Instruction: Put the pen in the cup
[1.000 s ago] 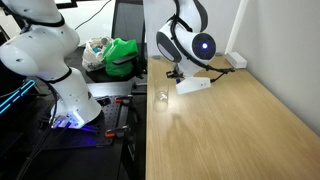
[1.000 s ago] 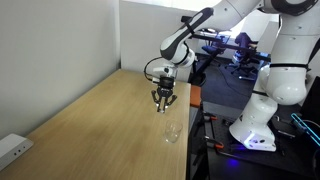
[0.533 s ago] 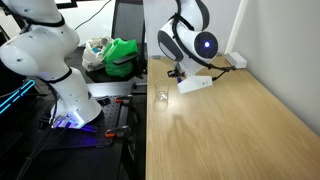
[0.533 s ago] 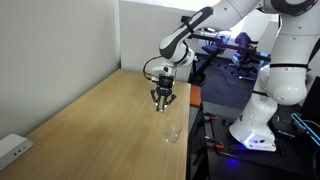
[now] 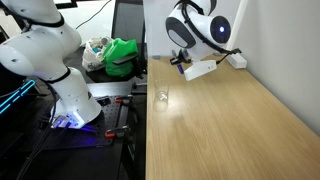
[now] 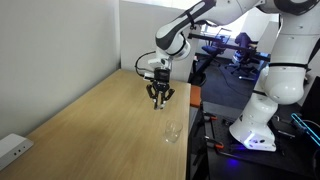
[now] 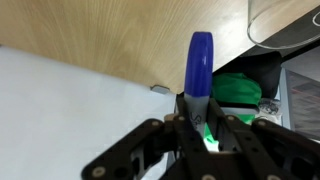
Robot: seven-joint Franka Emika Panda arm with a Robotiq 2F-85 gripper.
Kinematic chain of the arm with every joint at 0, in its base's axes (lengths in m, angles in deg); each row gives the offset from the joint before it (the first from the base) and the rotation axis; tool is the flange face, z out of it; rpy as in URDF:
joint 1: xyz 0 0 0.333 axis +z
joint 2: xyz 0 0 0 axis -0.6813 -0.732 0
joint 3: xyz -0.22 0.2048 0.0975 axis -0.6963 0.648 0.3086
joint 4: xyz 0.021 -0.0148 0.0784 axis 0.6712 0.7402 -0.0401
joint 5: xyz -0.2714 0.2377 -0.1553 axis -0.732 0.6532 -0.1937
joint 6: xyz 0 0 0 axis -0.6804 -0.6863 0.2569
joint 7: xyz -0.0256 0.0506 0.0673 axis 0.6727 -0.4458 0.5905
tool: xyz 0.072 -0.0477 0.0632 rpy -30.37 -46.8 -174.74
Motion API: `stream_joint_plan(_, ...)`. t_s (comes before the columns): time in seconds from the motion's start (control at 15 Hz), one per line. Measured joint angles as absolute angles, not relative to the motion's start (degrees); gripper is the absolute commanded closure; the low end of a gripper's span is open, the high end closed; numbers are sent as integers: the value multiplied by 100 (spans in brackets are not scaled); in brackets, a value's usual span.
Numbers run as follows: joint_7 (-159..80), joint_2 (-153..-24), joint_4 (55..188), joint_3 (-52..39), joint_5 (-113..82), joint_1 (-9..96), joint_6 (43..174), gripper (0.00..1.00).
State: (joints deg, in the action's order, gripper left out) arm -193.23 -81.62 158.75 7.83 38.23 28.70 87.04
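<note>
My gripper (image 7: 203, 102) is shut on the pen (image 7: 201, 62), a short blue-purple pen that sticks out beyond the fingertips in the wrist view. In both exterior views the gripper (image 6: 159, 97) (image 5: 179, 62) hangs above the wooden table (image 6: 90, 125), near its edge. The cup (image 6: 172, 132) is small and transparent and stands upright on the table close to that edge, apart from the gripper. It also shows in an exterior view (image 5: 160, 96). A curved clear rim at the top right of the wrist view (image 7: 285, 25) may be the cup.
My white robot arm (image 5: 50, 50) stands beside the table, with a green bag (image 5: 122, 55) behind it. A white power strip (image 6: 14, 148) lies at a table corner by the wall. Screens and cables sit past the table edge.
My gripper has risen and shifted a little away from the cup, still holding the pen. The cup has not moved.
</note>
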Motion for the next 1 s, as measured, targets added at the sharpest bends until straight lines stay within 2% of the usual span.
stream_joint_plan(0.27,-19321,-8168,15859,1082,3786,2537,8394,94)
stream_joint_plan(1.0,-19320,-8327,15959,1115,3405,2061,7530,94)
